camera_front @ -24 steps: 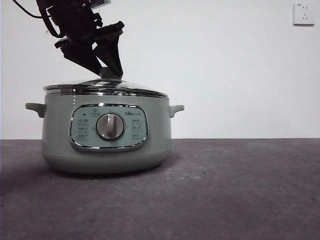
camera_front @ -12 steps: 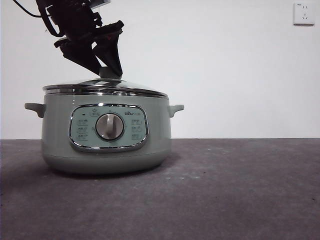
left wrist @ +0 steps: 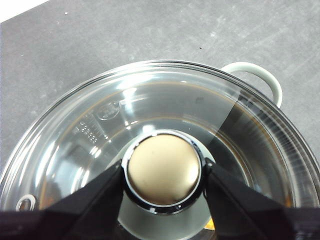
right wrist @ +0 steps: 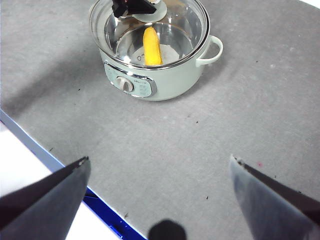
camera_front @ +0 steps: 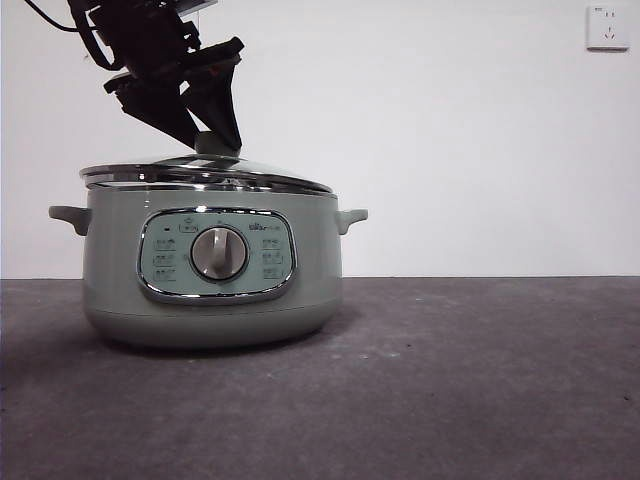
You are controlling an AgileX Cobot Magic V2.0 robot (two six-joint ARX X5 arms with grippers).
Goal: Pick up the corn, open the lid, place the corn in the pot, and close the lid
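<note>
Left gripper [left wrist: 163, 172]: jaws clamped on the knob of the lid [left wrist: 100, 130], one jaw on each side. Directly beneath, the pot [camera_front: 215, 300] on the table [camera_front: 480, 400], with the corn [right wrist: 152, 46] already inside. Only seating and releasing the lid left, apparently. Right gripper [right wrist: 160, 175]: jaws spread wide, empty, well apart from the pot.
</note>
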